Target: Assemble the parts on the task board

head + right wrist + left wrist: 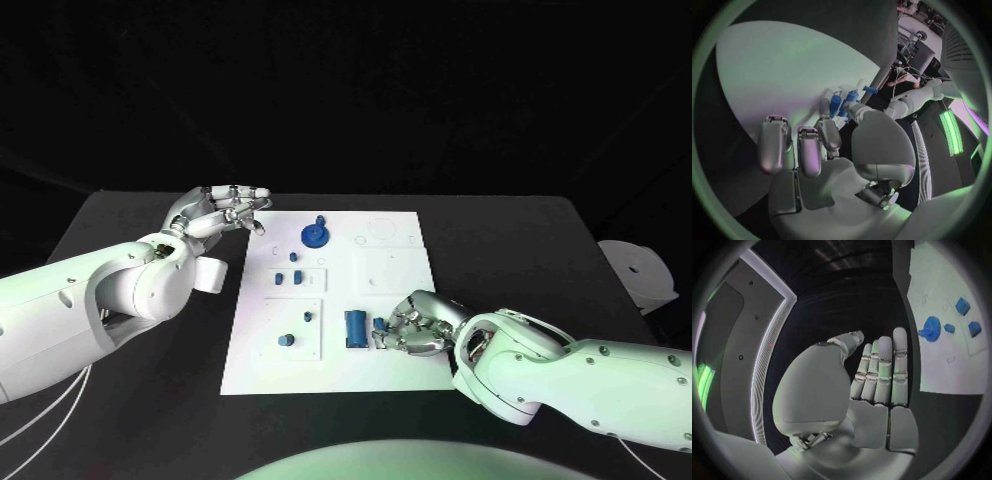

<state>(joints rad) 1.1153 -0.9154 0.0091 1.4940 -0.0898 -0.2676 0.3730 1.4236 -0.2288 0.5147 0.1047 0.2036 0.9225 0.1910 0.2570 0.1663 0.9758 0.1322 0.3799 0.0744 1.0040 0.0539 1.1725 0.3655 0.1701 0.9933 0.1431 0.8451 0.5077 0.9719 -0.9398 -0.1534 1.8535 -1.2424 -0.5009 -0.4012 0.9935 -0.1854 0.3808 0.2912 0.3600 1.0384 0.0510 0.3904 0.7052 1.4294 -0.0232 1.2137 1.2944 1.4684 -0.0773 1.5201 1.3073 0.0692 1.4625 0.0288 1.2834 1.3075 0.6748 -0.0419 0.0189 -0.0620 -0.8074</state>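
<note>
My right hand (414, 327) pinches a small blue part (381, 328) beside the blue cylinder (355, 328) on the task board (397, 270); my left hand (224, 210) hovers off its far-left corner, fingers apart, empty — a loose pinch could tip the part sideways.

A black table (505, 250) is sitting in front of a dark backdrop (346, 90). Off the table's right edge, a pale rounded object (639, 270) is standing against the darkness. Greenish light is falling across the table.
</note>
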